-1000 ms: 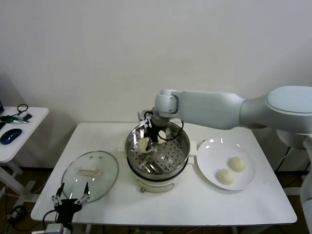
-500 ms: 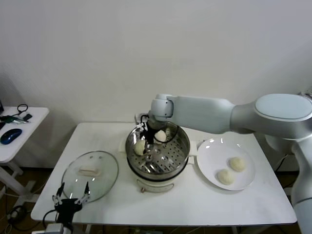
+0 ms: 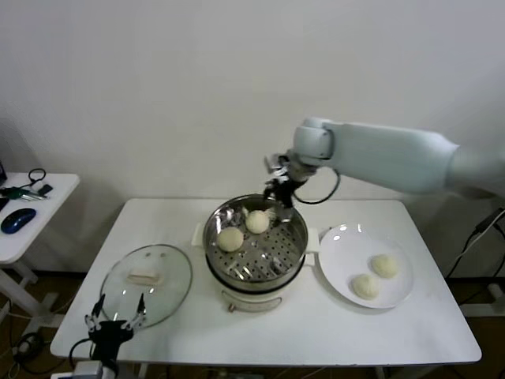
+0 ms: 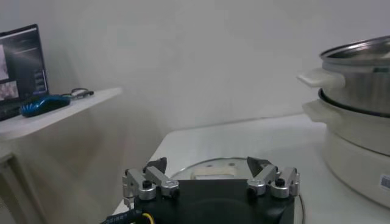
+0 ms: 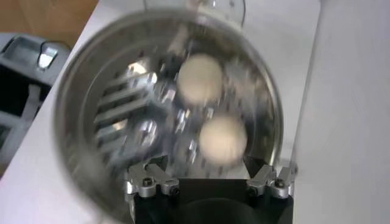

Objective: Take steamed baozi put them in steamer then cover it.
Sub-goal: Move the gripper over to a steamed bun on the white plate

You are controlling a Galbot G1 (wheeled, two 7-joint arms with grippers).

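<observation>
Left gripper [image 3: 113,314] sits parked at the near table edge, in front of the cover [image 3: 147,283], fingers spread apart, nothing between them; its arm is cut off by the frame bottom. Cover lies flat on the table [image 3: 316,332], left of the steamer [image 3: 256,245], one cream handle in its centre. In the left wrist view the cover [image 4: 214,171] is mostly hidden behind the gripper body, only handle and a rim sliver show.

Steamer stands mid-table, one unit, steel basket on a white base. Two steamed baozi [image 3: 230,238] inside it, toward the back-left of the perforated floor, close together, hard to say if touching. Right of the steamer, one white plate [image 3: 339,245] holding two more buns [image 3: 384,265], near each other. Four buns in total.

Right gripper [image 3: 279,183] hangs above the steamer's far rim, fingers apart, empty. A second ago it was down inside the basket with a bun between its fingers; now it has lifted out and shifted back and to the right, and the bun lies loose on the basket floor. Right wrist view is motion-blurred: basket [image 5: 167,115] and two buns [image 5: 200,78] readable, floor holes smeared, plate not seen.

Beyond the steamer to the left, a side table [image 3: 31,221] with a blue mouse [image 3: 17,219], cut by the frame edge.
</observation>
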